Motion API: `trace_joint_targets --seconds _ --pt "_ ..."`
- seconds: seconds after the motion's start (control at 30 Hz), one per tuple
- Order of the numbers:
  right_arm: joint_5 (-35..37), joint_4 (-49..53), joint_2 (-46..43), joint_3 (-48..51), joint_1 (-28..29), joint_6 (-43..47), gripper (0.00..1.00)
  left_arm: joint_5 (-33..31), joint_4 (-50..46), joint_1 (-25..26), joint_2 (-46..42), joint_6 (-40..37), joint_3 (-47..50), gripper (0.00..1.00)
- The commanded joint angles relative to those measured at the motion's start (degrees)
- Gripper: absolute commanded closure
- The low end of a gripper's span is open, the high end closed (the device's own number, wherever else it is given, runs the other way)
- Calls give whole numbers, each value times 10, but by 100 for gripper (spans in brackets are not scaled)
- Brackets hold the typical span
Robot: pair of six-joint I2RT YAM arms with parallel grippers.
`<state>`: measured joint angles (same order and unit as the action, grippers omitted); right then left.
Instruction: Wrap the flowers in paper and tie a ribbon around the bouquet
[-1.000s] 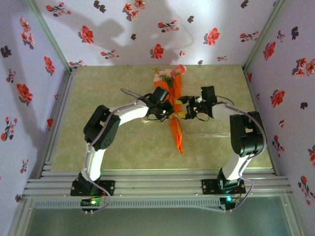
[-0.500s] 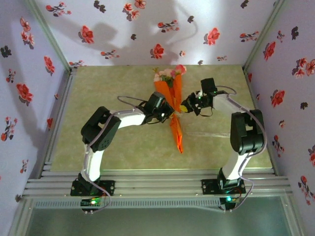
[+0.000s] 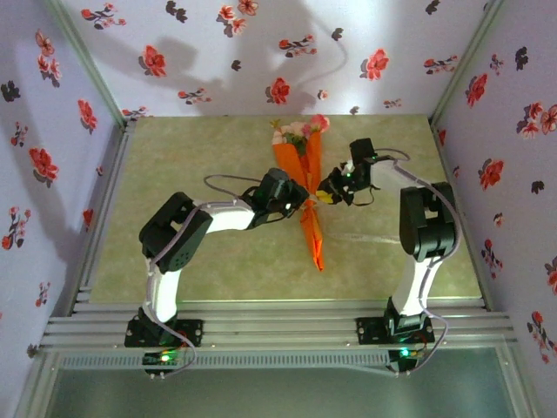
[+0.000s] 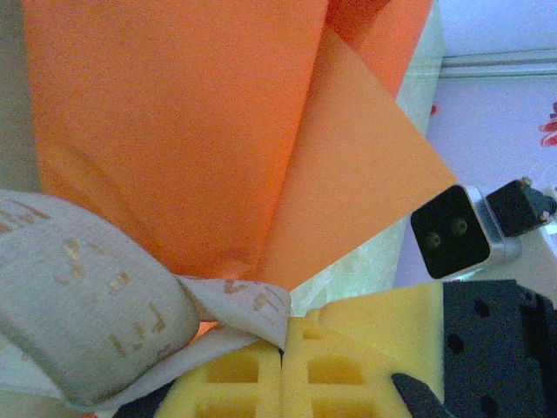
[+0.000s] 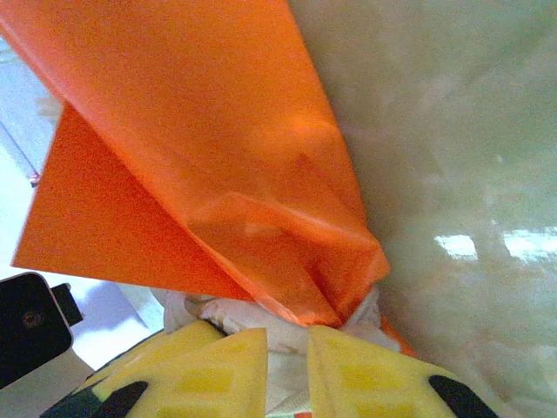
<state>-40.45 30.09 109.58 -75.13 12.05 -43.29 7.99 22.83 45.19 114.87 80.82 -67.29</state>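
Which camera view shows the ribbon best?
Left wrist: the ribbon is close, its loop and gold print visible. Right wrist shows a cream bit under the paper. Top external: too small to tell.

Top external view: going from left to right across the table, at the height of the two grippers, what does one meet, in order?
left arm's elbow -> left gripper -> bouquet -> right gripper -> right arm's elbow
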Motion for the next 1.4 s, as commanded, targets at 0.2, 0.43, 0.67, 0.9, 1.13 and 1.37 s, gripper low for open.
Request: trace_joint_targets --seconds 0.2,0.43,0.67,0.9,1.13,1.37 --pt "-9 -18 13 6 5 67 73 -16 36 5 -9 -13 6 100" --pt "-31 -54 17 11 8 67 68 -16 32 5 2 -11 5 100" --pt "-23 -52 21 21 14 60 69 -16 21 5 10 -6 2 100" --pt "7 -44 27 25 17 51 81 -12 7 6 20 -6 -9 100" --pt "46 -26 27 21 22 48 100 -10 -33 6 10 7 -9 79" --pt "67 -32 2 37 22 37 100 -8 -134 7 -41 23 -22 60"
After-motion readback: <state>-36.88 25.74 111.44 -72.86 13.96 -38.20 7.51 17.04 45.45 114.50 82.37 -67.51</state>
